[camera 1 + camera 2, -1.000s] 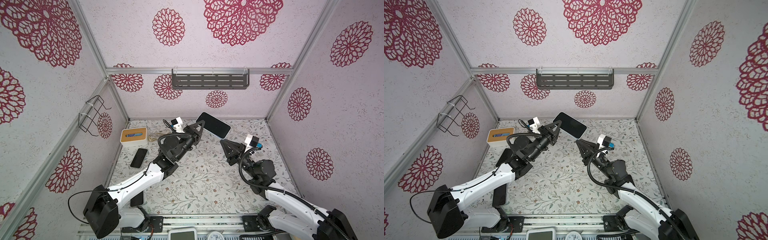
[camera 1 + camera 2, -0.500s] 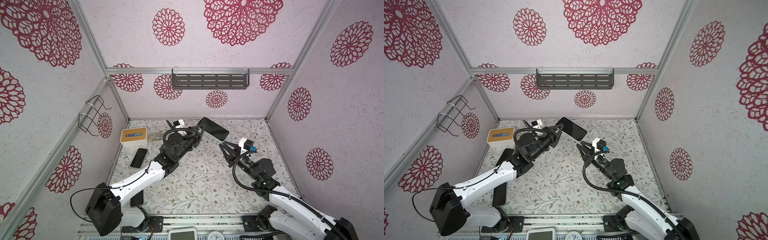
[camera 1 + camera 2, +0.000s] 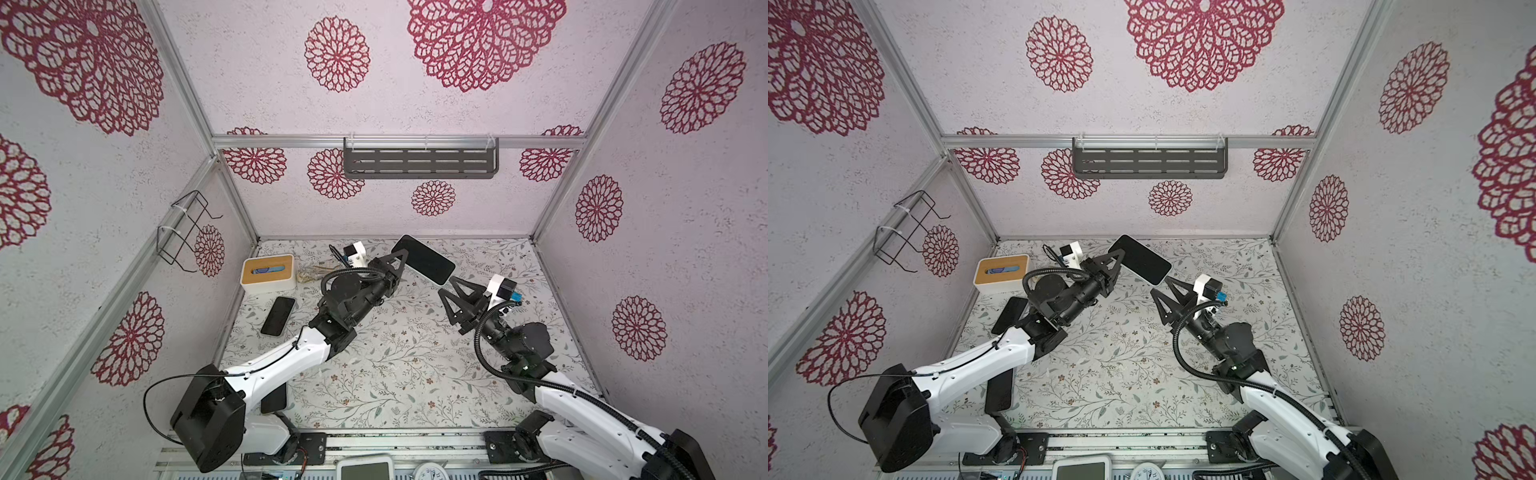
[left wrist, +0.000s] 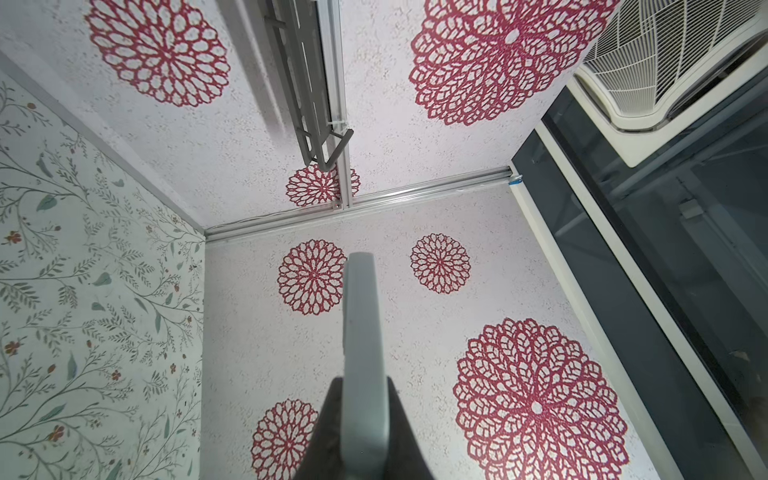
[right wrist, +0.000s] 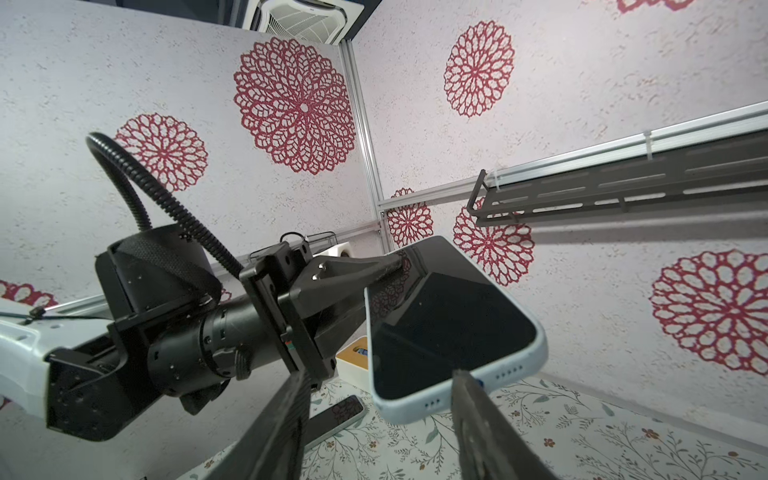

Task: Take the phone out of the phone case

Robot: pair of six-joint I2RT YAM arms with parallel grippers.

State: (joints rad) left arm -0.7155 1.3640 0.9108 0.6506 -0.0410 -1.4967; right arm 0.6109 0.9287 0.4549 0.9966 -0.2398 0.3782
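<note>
Wire rack (image 3: 183, 232) fastened to the left wall. Below, on the flowered table (image 3: 374, 374): white box (image 3: 268, 274) with a wooden top near the back left corner, and just in front of it a dark handset (image 3: 277, 316) lying flat. Nearer the front, a second dark slab (image 3: 274, 399), half hidden under the left arm; too covered to identify.

Next, left gripper (image 3: 401, 258), reaching toward the middle back and shut tight on the back-left end of the phone (image 3: 424, 259). Phone lifted clear of the table, dark screen facing up, slanting from back left to front right in both top views (image 3: 1142, 261). Pale blue phone case (image 5: 536, 361) on it, wrapped round the rim, ports showing along the short end. From the left wrist, seen edge-on (image 4: 361, 332), a grey-blue strip pinched between two dark fingers (image 4: 326, 436). High on the back wall above, grey slotted shelf (image 3: 419, 162).

Rightmost, right gripper (image 3: 445, 286), pointed at the phone's front-right end and just beside it, jaws spread apart, clamped on nothing. From the right wrist, one finger (image 5: 282, 424) to each side of the ported end, one fingertip overlapping that end's edge. Contact or not: impossible to tell.
</note>
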